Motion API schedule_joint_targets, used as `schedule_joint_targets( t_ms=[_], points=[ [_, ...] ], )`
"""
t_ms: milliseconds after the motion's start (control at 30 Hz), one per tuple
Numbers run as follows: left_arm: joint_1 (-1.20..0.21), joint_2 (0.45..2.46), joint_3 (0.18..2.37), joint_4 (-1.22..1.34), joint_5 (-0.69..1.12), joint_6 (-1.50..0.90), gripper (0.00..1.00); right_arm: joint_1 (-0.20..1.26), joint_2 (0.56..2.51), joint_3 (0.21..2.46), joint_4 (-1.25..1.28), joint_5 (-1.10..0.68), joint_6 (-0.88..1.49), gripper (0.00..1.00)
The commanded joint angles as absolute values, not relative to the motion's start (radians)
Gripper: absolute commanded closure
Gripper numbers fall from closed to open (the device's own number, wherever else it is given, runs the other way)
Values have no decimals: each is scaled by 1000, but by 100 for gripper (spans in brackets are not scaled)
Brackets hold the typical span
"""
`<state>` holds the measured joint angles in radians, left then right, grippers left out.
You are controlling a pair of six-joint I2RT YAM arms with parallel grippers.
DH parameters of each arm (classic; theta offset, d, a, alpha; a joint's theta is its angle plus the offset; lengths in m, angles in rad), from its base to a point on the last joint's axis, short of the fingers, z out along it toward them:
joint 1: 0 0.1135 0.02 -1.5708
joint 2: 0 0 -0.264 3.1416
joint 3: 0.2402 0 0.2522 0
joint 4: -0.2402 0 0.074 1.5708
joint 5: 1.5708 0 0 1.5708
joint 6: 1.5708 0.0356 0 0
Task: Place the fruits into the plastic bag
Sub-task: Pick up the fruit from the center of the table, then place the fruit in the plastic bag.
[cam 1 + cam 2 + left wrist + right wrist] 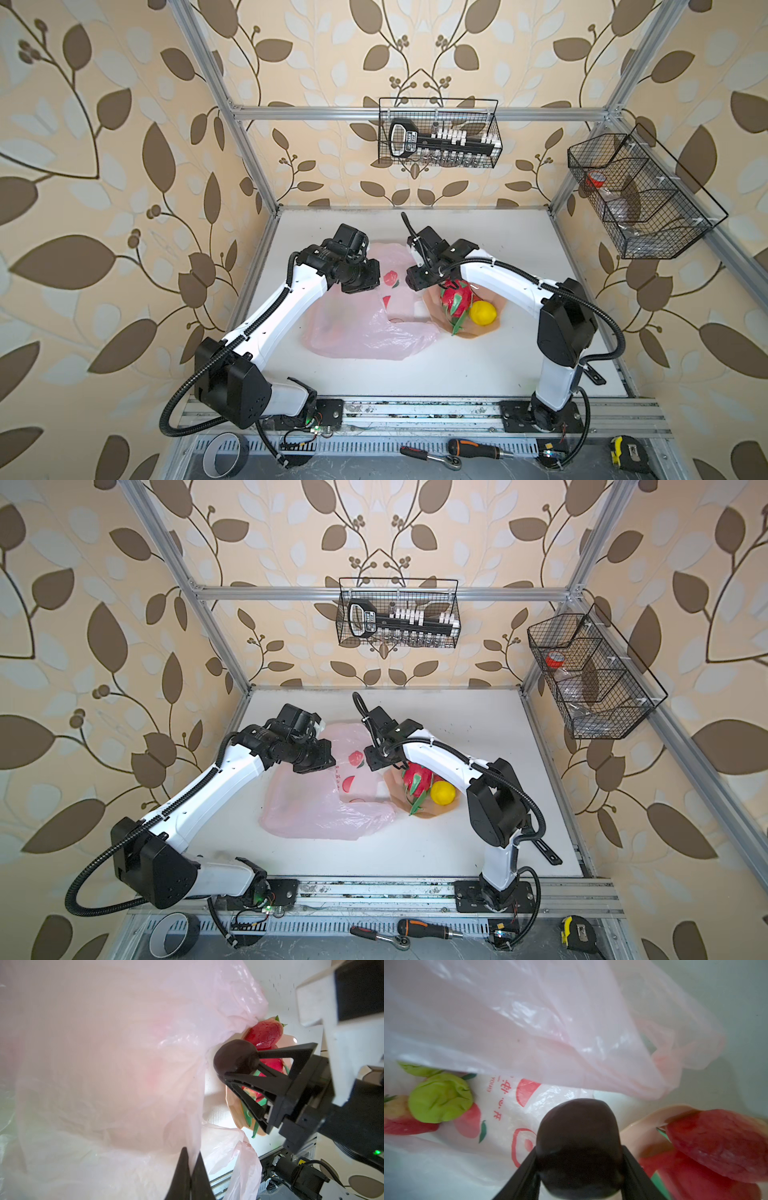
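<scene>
Both claws are at work, each for its own reason. My right claw (pixel 239 1065) is clamped on the dark brown fruit (pixel 577 1136), one finger on each flank, with the round body bulging out ahead of the tips. Gripping it by its rear half leaves the front free, so I judge it can drop straight out when I let go. My left claw (pixel 190 1160) is pressed together on a fold of the plastic bag (pixel 353 332), pinching the upper film and holding it up off the desk (pixel 457 374). I take that to be the point: thin film would otherwise sag and close the mouth. Ahead of my right claw, beneath that raised sheet, the bag's printed lower layer lies open. Further in lie a green pear (pixel 440 1097), a second green fruit (pixel 417 1068) half hidden behind it, and a red-and-yellowish fruit (pixel 402 1122) just beside them, so the bag is already part filled. Just beside and behind my right claw sits the plate (pixel 478 332), close against the bag. On it are the dragon fruit (pixel 455 297), the lemon (pixel 483 312) and a red fruit (pixel 264 1032) partly hidden under my arm. The dark fruit hangs between plate and bag mouth, clear of both as far as I can tell. It should go further in past the lip before I release, else it may roll back onto the desk.
</scene>
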<state>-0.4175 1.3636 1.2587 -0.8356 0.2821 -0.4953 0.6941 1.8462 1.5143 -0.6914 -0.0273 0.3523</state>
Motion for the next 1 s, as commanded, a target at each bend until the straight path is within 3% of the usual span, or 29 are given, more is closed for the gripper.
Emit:
schedule_joint_targets(
  t_ms=[0,300,633,967],
  points=[
    [-413,1362,1294,-841,296,-472,100,692,1843,1426,-551,-226,498,48],
    [-413,1366,1301,-842,299,-474,100,720,1884,1216,-18,-461,955,49],
    [-413,1374,1295,-832,301,-476,100,809,2062,1314,257,-488,1275,46],
    [-413,1370,1289,-833,292,-468,100,841,2084,1332,263,-521,1329,17]
  ],
)
